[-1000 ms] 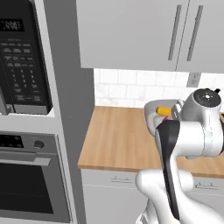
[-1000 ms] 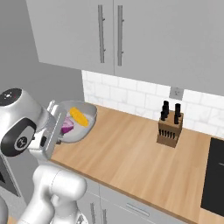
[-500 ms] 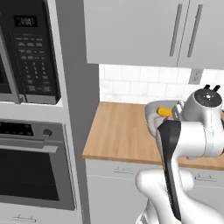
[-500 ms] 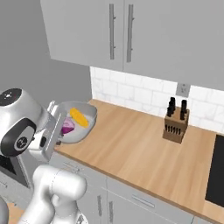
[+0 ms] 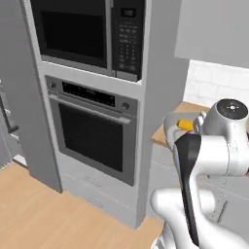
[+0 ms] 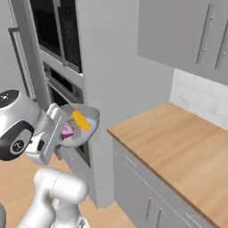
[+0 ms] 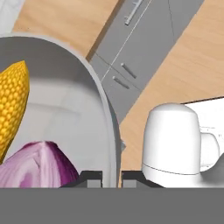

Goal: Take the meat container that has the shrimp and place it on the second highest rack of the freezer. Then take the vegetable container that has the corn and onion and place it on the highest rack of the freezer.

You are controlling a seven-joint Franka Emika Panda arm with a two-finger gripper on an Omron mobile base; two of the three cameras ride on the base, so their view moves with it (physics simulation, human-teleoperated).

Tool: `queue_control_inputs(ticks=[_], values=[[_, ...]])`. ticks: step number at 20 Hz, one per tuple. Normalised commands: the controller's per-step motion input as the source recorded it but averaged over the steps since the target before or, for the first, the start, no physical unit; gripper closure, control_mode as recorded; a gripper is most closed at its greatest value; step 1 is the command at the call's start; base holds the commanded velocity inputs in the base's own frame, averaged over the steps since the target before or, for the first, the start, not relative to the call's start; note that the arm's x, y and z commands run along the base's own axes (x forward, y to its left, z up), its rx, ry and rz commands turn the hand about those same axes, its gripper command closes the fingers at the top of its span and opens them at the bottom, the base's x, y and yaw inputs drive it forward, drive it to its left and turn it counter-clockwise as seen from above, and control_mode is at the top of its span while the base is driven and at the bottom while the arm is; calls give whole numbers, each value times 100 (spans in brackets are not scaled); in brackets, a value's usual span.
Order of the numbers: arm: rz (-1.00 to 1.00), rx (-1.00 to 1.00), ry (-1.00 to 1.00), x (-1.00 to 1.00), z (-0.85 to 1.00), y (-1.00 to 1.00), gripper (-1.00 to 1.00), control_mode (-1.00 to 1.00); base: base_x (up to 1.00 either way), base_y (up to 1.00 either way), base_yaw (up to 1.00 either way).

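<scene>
My gripper (image 7: 111,177) is shut on the rim of the vegetable container (image 7: 70,109), a grey bowl held up in the air. Inside it lie the yellow corn (image 7: 13,103) and the purple onion (image 7: 37,164). From the right base view the container (image 6: 87,129) hangs in front of the oven column, with the corn (image 6: 81,120) and the onion (image 6: 67,130) in it. In the left base view the container (image 5: 170,127) and the corn (image 5: 185,124) peek from behind my arm. The freezer's dark handle (image 5: 7,114) shows at the far left. The meat container, the shrimp and the racks are out of view.
A black-glass wall oven (image 5: 95,133) sits under a microwave (image 5: 80,34) in a tall grey column straight ahead. The wooden counter (image 6: 178,147) with grey drawers runs off to the right, under upper cabinets (image 6: 187,35). Wooden floor (image 5: 39,214) lies open at the lower left.
The whole picture has shifted: the base has turned left, so the counter slid right and the oven column came to the middle. The container stays in my grip.
</scene>
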Motion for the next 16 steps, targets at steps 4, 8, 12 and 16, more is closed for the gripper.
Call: queue_control_inputs(ticks=[4, 8, 12, 16], values=[[0, 0, 0, 0, 0, 0, 100, 100, -13, 74, 88], [0, 0, 0, 0, 0, 0, 100, 100, 5, 98, 71], [0, 0, 0, 0, 0, 0, 100, 100, 80, 85, 40], [0, 0, 0, 0, 0, 0, 100, 100, 100, 29, 5]])
